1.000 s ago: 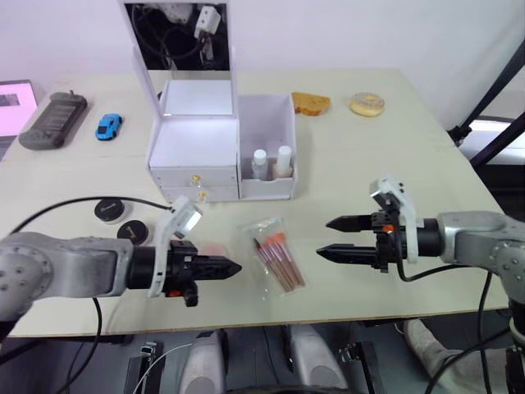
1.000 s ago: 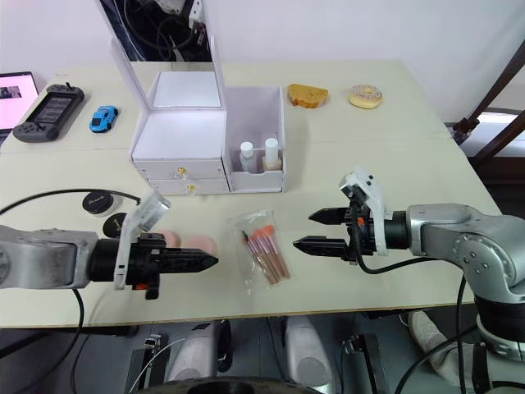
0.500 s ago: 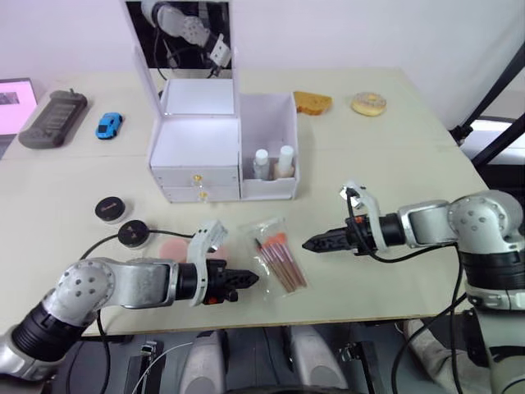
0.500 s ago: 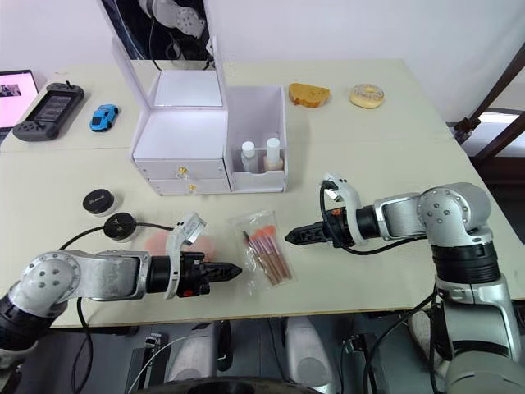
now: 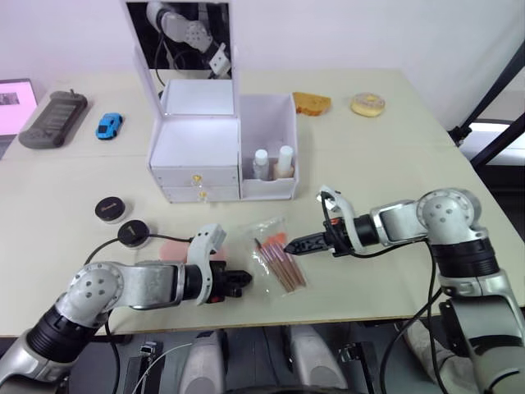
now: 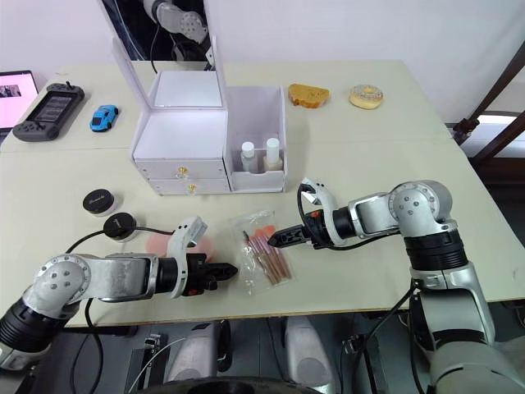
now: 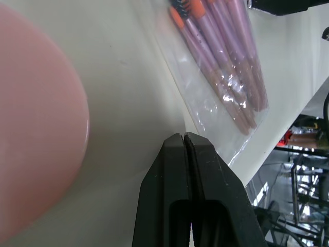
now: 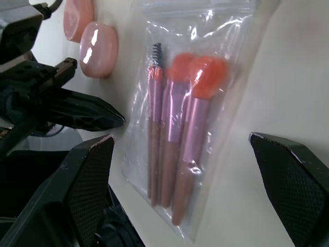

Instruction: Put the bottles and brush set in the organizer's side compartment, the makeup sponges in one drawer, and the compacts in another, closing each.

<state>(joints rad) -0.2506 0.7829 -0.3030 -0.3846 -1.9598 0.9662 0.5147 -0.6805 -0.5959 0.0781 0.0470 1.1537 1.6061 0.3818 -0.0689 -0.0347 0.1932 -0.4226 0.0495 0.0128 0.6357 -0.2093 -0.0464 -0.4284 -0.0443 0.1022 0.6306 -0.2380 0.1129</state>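
Both arms have closed in on the brush set (image 5: pixel 277 257) since a second ago: the right gripper (image 5: pixel 297 244) now has its jaws spread wide on either side of the pouch's bristle end, and the left gripper (image 5: pixel 242 280), jaws pressed together, sits just beside the pouch's other long edge. The pouch lies flat near the table's front edge, in front of the organizer (image 5: pixel 221 144). It looks light, limp and slick, so pinching across the stiff handles should hold better than the loose film.

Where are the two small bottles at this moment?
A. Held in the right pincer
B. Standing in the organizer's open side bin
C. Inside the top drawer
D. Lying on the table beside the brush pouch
B: the two bottles stand upright inside the side compartment of the organizer.
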